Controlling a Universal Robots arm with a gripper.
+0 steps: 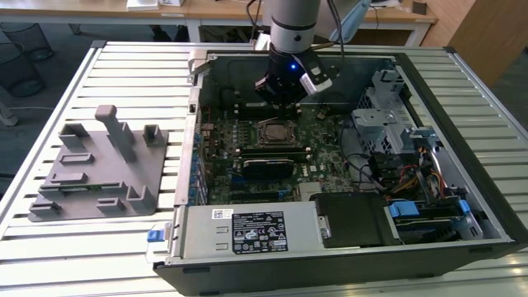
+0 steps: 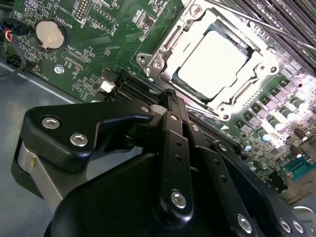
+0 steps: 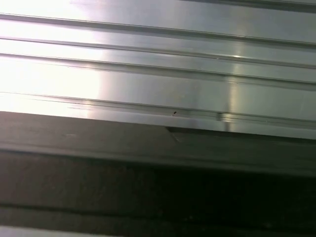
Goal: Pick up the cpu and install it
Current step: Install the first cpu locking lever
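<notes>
Cpu [image 2: 212,64], flat square chip with bright silvery top, lay seated in the metal socket frame [image 2: 159,58], gripper [image 2: 170,97] hovered near it, fingers [image 2: 176,123] clenched together, holding nothing.

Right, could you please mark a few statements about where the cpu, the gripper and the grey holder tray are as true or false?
1. The cpu sits in the socket on the motherboard. True.
2. The gripper is carrying the cpu. False: the cpu lies in the socket, apart from the gripper.
3. The gripper hangs over the motherboard inside the open computer case. True.
4. The grey holder tray stands inside the computer case. False: it stands on the slatted table, on the exterior view's left of the computer case.
</notes>
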